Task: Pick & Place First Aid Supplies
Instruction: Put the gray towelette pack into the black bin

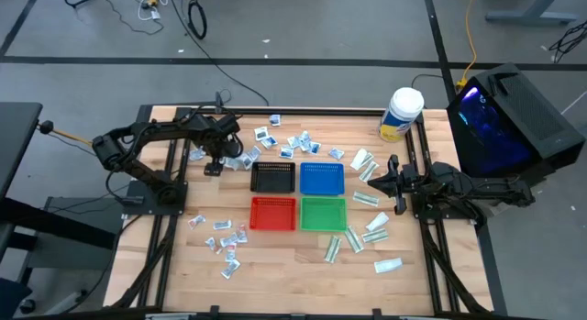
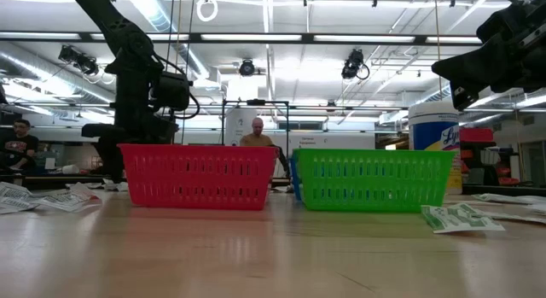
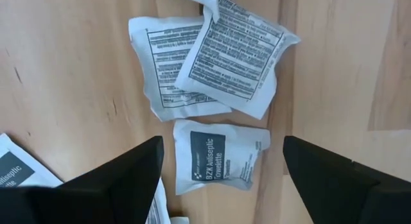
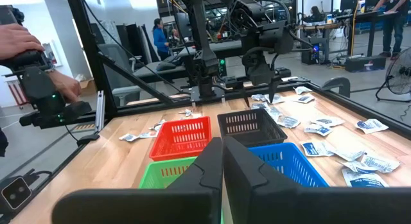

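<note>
My left hand [image 1: 213, 164] hangs wide open just left of the black tray [image 1: 272, 177], fingers [image 3: 122, 179] straddling one squarish towelette packet [image 3: 219, 156] flat on the table [image 1: 275, 265]; two more packets [image 3: 212, 63] overlap just beyond it. I judge this the reach before a grasp: next, lower and close on that packet alone. My right hand [image 1: 383, 181], closed and empty, waits right of the blue tray [image 1: 321, 178].

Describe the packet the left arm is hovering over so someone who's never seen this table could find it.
Start at the black tray and look just off its side, toward the left arm. There the left gripper hangs, jaws open, over a few white packets. The target is the antiseptic towelette packet lying between the jaws: it shows a dark label panel, while the two overlapping packets beside it show fine black print.
</note>
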Controlling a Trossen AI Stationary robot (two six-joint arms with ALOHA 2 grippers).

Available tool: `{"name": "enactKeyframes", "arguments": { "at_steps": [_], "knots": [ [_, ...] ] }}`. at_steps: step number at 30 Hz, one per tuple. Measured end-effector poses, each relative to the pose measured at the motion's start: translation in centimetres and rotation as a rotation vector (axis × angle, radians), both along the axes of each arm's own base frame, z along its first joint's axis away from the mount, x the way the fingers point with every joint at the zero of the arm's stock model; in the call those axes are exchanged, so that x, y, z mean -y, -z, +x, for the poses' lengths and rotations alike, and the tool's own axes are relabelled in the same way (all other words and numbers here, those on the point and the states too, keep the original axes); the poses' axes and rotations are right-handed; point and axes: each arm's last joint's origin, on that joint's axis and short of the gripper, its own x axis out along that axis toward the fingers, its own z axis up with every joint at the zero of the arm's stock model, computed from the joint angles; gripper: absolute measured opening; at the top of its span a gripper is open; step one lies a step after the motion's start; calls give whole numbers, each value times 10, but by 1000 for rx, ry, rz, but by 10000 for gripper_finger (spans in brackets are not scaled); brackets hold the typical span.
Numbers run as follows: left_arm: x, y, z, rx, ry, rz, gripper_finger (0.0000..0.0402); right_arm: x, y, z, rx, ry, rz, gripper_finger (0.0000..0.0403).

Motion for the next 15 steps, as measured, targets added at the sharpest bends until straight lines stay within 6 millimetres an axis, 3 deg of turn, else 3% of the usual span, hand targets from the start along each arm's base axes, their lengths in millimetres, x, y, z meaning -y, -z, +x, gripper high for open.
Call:
{"name": "enactKeyframes", "arguments": {
  "at_steps": [15],
  "knots": [
    [-1,0,0,-22,-7,30,342,0,0,0,-1,0,0,18]
  ]
}}
